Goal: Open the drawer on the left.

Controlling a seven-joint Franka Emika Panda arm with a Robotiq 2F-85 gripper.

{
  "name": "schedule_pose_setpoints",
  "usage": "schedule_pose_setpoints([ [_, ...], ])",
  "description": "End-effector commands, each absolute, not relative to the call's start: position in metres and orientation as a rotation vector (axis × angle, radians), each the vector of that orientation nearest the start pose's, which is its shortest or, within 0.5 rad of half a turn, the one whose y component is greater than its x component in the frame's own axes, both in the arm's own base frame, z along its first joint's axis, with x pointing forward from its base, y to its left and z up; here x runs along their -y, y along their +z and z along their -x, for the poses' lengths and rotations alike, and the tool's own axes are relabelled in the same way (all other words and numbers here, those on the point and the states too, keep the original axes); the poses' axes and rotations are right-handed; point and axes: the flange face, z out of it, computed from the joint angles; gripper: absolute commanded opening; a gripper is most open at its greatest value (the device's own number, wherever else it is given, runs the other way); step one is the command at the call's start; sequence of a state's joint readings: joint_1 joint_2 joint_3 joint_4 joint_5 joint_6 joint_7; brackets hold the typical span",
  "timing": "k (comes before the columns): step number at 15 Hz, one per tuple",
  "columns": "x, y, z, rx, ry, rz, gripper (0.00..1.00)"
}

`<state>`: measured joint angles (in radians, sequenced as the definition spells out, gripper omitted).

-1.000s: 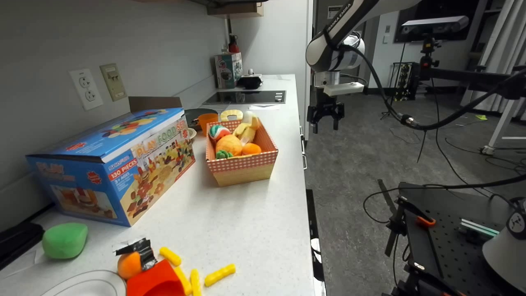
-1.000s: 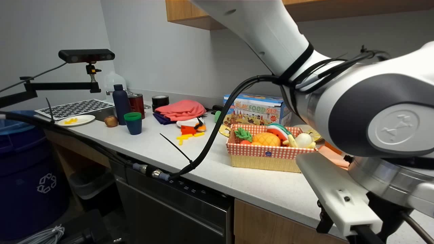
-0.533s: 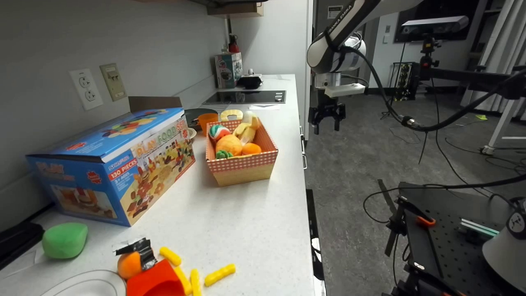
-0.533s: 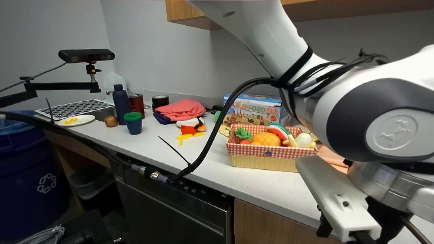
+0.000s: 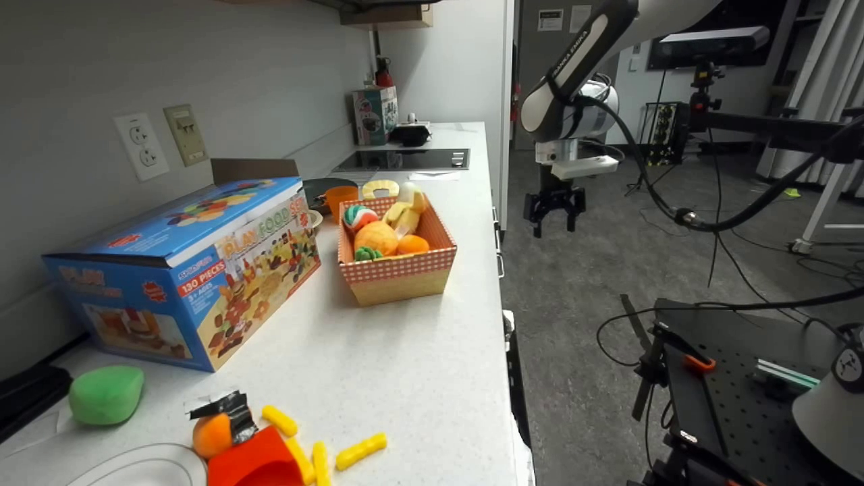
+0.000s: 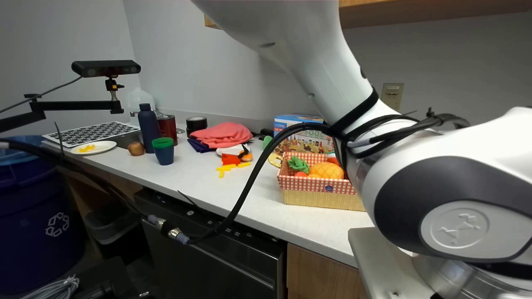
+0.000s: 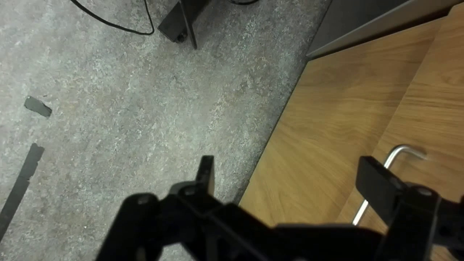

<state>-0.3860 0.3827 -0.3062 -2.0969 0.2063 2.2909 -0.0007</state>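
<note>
Black two-fingered pincer (image 5: pixel 555 231) hung wide and empty beside the white tabletop (image 5: pixel 405 358), presumably spread to straddle the bent silver metal handle (image 7: pixel 390 157). Handle's tan wood-fronted drawer (image 7: pixel 435 123) seemed closed, under the tabletop.

Your arm (image 6: pixel 324 70) is glossy white, pocked with small dimples (image 6: pixel 311 96), with FRANKA EMIKA lettering (image 5: pixel 570 54) down its side. A dark grey cap (image 6: pixel 401 211) rings a pale disc (image 6: pixel 440 218) with a raised emblem (image 6: pixel 461 227). A black strap (image 6: pixel 356 112) binds your black cable (image 6: pixel 250 182), which runs through a silver-and-black connector (image 6: pixel 167 229) with grey-blue sleeves (image 6: pixel 182 238). Beside a silver collar (image 6: pixel 455 275) sits a white bar (image 5: pixel 585 167); your jaws are matte black and angular, with round pin heads (image 7: pixel 425 191). Your base (image 5: pixel 829 425), at the near right, is white.
</note>
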Motion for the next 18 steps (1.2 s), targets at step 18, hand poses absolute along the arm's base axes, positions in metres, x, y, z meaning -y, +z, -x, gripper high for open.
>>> schedule_pose_setpoints([
  [18,0.334,0.181,-0.47,-1.23,0.031,2.695,1.0],
])
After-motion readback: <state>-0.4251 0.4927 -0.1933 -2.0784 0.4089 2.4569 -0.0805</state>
